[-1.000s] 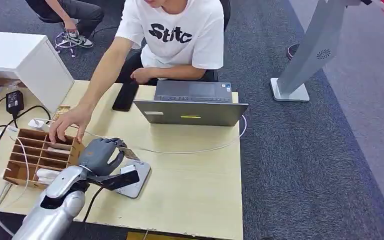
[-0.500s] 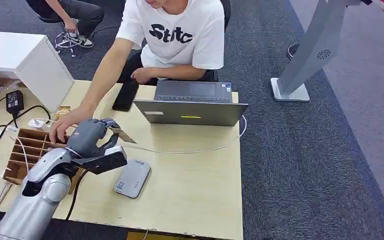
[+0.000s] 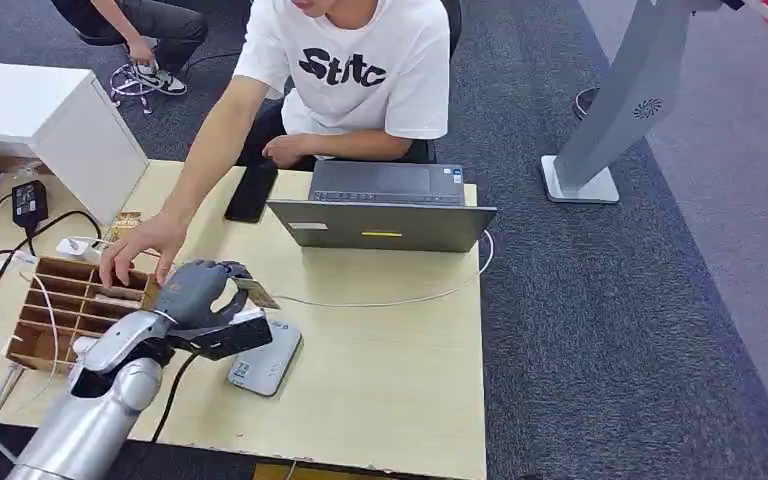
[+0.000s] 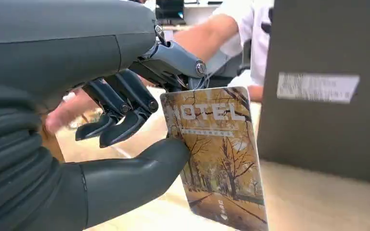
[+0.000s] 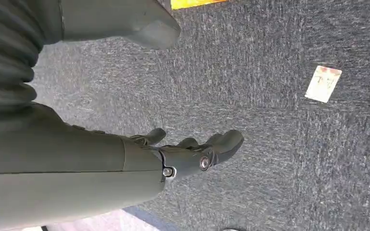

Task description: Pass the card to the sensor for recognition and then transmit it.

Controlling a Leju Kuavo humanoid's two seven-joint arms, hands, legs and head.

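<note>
My left hand (image 3: 198, 290) pinches a hotel card (image 3: 256, 293) between thumb and fingers, just above the table and beyond the far edge of the grey card sensor (image 3: 265, 358). In the left wrist view the card (image 4: 217, 154) shows an autumn tree picture and the word HOTEL, with my thumb (image 4: 125, 183) pressed on its edge. A person's hand (image 3: 140, 245) rests on the wooden card organizer (image 3: 70, 310) just left of my hand. My right hand (image 5: 188, 154) hangs over carpet, fingers loosely apart, holding nothing.
A grey laptop (image 3: 385, 222) stands at the table's far edge, with a black phone (image 3: 251, 192) beside it and a white cable (image 3: 400, 297) trailing across the table. A loose card (image 5: 323, 83) lies on the carpet. Cables and a white cabinet (image 3: 50, 115) sit at the left.
My left hand, holding the card, rose from over the sensor toward the person's hand, then came back down and to the right, still moving just beyond the sensor.
</note>
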